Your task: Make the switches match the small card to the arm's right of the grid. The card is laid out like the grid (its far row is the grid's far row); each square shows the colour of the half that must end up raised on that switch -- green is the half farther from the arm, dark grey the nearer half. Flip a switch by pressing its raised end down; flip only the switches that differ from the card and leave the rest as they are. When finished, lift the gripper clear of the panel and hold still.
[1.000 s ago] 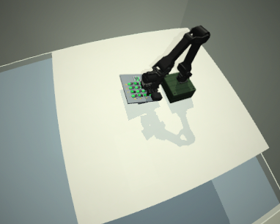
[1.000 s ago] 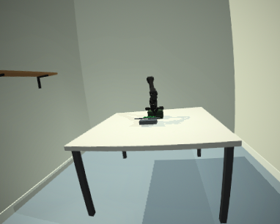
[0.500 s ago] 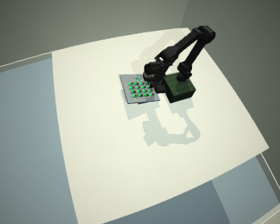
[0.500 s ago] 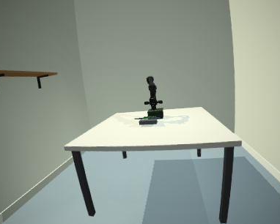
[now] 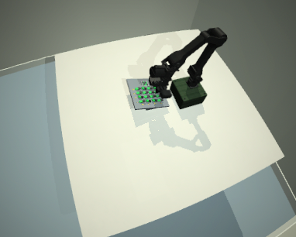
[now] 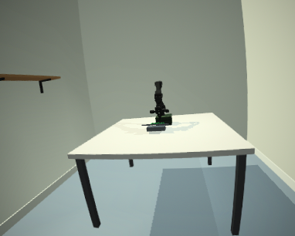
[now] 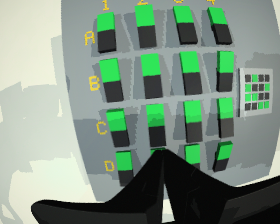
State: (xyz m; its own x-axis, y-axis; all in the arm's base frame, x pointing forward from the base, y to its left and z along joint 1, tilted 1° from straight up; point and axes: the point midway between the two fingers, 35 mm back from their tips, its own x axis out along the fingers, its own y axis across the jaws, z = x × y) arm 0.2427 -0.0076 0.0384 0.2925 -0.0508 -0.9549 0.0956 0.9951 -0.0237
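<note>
The switch panel [image 5: 132,101] [image 7: 86,166] sat on the desk [image 5: 106,155] [image 6: 164,147], just in front of the arm's base. The hand [image 7: 161,155] was closed, nothing in it, and hid most of D2, so a blind press could've clipped a neighbour.

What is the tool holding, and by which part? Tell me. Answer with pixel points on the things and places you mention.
Nothing is held: the tool [image 7: 161,155] is shut with its fingertips together, their tips overlapping the switch in row D, column 2 [image 7: 157,149] in the wrist view.
</note>
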